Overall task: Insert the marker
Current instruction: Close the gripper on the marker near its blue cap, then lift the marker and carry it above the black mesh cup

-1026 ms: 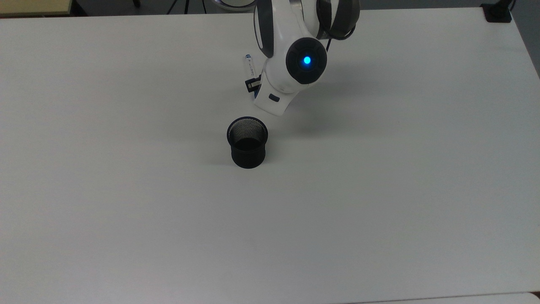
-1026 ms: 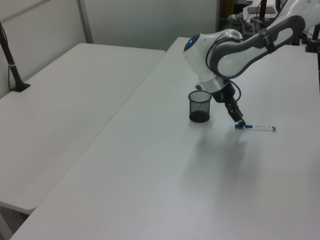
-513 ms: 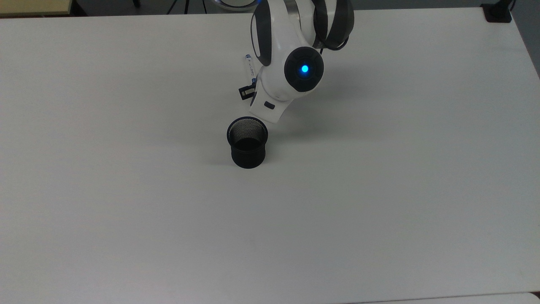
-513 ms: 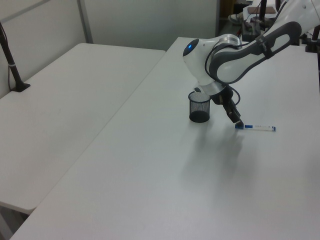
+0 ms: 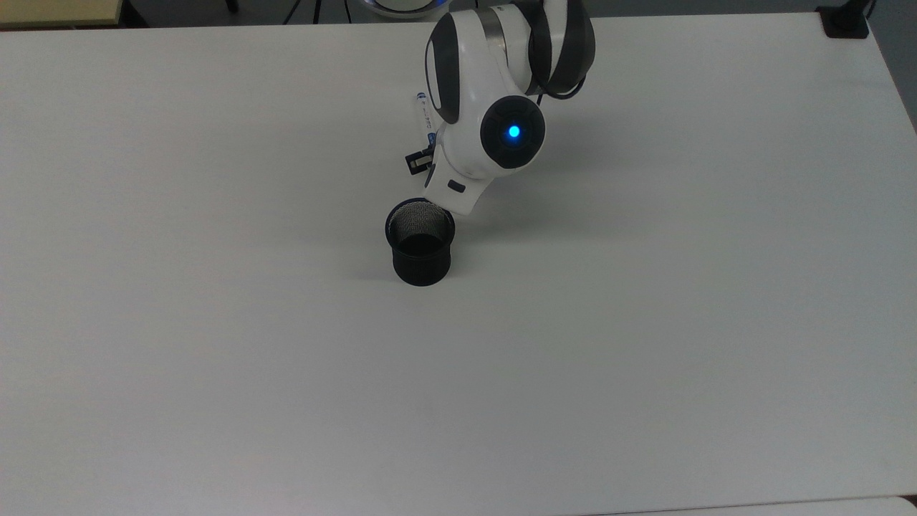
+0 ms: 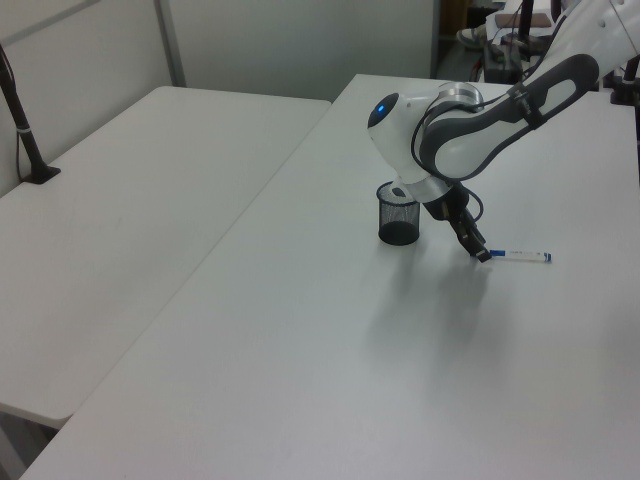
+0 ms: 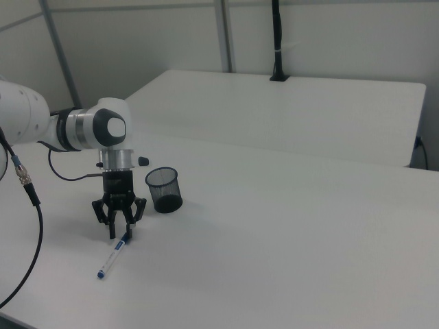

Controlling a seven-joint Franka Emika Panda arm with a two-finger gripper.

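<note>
We see the marker [image 7: 112,256] lying flat on the white worktop [image 7: 288,240], a short way from the black mesh cup [image 7: 164,189], which stands upright and apart from it. In the right view our hand [image 7: 120,234] points down over the marker's capped end, its two fingers [image 7: 112,229] spread apart with the blue cap between their tips; they straddle it without gripping, and the marker rests on the surface. In the left view the hand [image 6: 482,254] sits at the marker's [image 6: 525,257] near end, to the left view's right of the cup [image 6: 400,220]. In the top view the arm [image 5: 494,107] covers only the marker's capped end, just above the cup [image 5: 420,242].
</note>
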